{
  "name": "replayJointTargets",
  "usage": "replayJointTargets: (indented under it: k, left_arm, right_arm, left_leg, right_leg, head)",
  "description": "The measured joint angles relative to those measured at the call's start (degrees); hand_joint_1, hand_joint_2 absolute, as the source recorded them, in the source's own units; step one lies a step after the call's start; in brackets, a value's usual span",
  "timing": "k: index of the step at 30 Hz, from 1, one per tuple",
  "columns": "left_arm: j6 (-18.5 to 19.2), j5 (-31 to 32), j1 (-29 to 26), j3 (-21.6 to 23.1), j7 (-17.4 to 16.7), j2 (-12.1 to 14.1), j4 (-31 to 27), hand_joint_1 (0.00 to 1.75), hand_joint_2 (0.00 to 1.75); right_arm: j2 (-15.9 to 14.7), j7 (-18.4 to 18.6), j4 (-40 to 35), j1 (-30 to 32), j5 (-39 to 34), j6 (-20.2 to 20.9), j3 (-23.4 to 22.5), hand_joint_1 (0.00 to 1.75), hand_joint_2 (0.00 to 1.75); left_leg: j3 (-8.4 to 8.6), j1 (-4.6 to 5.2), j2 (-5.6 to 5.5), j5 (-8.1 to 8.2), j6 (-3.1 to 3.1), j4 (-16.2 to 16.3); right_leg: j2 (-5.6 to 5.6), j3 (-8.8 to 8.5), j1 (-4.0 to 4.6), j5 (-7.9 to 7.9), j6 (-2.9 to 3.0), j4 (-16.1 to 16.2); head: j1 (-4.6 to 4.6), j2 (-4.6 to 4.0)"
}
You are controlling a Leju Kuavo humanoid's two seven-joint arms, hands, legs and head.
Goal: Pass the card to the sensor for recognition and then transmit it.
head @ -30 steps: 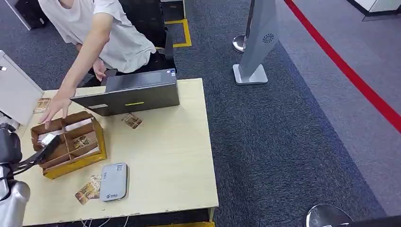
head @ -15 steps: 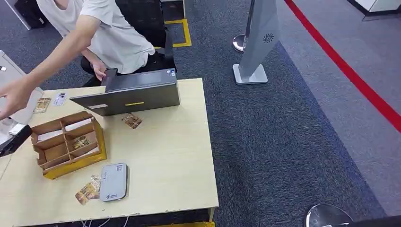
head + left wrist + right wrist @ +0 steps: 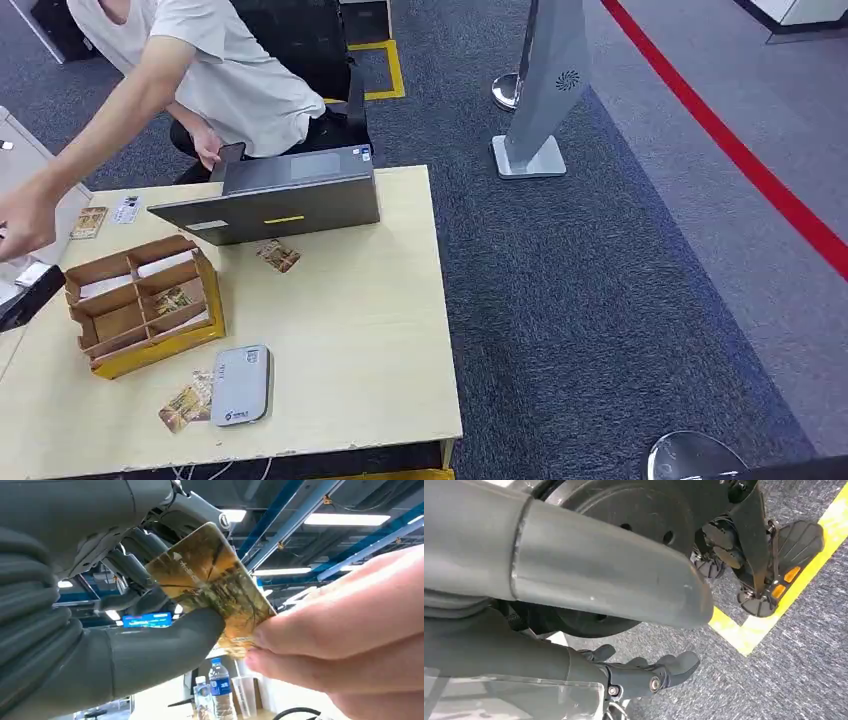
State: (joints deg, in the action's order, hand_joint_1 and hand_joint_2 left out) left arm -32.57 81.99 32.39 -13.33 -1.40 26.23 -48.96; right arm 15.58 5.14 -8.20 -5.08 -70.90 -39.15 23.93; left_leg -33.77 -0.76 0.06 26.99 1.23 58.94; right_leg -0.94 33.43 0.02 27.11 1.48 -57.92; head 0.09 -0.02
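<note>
Since the card (image 3: 210,585) sits pinched at one short end between the thick thumb and dark fingers of the left hand (image 3: 150,625), with its long axis running straight out from that hand into a person's fingertips (image 3: 280,635) closed on the far end, looks ripe for letting go rather than for any reach. Held up just off the cardboard tray (image 3: 140,300), on the robot's left side of it. As for the right hand (image 3: 644,675): nothing held, fingers loosely apart, hanging well away from the tray.
</note>
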Motion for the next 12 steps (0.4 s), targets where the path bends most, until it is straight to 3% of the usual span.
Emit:
replayJointTargets:
  k: [12]
  left_arm:
    - [0.89,-0.94,0.03,0.04,0.0,0.0,-0.09,0.0,1.75]
  right_arm:
    - [0.0,0.35,0.0,0.01,0.13,0.28,0.0,0.0,0.0]
  left_leg:
    - [0.0,0.0,0.0,0.0,0.0,0.0]
  right_leg:
    - [0.0,0.0,0.0,0.0,0.0,0.0]
  head:
    - [0.0,0.02]
